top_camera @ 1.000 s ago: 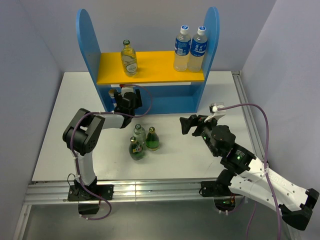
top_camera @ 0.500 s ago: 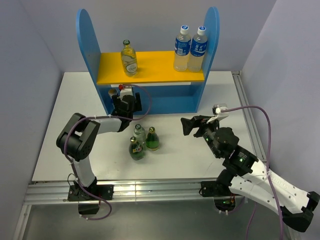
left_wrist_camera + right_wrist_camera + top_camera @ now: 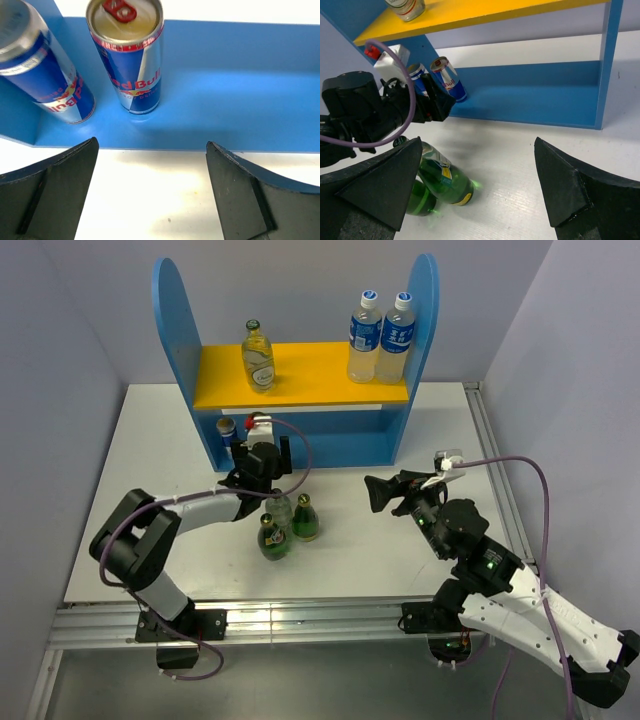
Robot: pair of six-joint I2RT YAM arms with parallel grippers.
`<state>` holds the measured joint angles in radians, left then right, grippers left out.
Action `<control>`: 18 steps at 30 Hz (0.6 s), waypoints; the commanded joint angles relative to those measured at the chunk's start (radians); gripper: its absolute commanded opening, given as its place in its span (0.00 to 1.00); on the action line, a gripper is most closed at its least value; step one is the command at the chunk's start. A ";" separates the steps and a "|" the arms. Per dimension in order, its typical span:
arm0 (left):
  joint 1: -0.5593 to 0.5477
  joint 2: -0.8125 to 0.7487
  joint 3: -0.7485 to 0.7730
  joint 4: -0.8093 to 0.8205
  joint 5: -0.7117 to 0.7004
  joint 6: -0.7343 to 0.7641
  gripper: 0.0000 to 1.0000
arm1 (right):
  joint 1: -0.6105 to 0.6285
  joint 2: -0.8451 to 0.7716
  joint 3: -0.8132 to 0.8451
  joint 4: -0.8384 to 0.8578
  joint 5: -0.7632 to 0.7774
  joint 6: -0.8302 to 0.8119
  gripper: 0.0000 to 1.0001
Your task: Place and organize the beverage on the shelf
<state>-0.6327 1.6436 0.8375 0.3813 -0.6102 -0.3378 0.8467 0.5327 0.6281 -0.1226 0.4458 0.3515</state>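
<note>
**Five drinks shelved, three left on the table**

The left gripper is spread wide and holds nothing, low in the left wrist view, just in front of the shelf's lower board. Two cans stand upright on that board at the upper left of the view, near each other but apart. They are slim, glossy blue-and-silver cylinders, and the nearer one has a red pull tab.

The right gripper is also spread and empty, right of centre in the top view, facing the shelf.

A clear bottle of glass stands on the matte yellow board, left of two taller plastic bottles.

Left to place are a second clear bottle and two green bottles of dark glass, clustered upright on the white table at centre. By my count the task is about half done.
</note>
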 commanded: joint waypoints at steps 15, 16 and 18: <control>-0.134 -0.419 0.130 -0.371 -0.011 0.034 0.95 | 0.005 -0.023 -0.007 0.015 0.001 0.009 1.00; -0.151 -0.477 0.130 -0.418 -0.019 0.010 0.95 | 0.006 -0.023 -0.007 0.014 0.001 0.009 1.00; -0.209 -0.543 0.106 -0.472 0.006 -0.004 0.95 | 0.006 -0.023 -0.010 0.017 0.001 0.010 1.00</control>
<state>-0.7837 1.2163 0.9169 0.0517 -0.6052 -0.3149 0.8467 0.5186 0.6270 -0.1238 0.4427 0.3523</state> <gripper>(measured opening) 0.951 0.998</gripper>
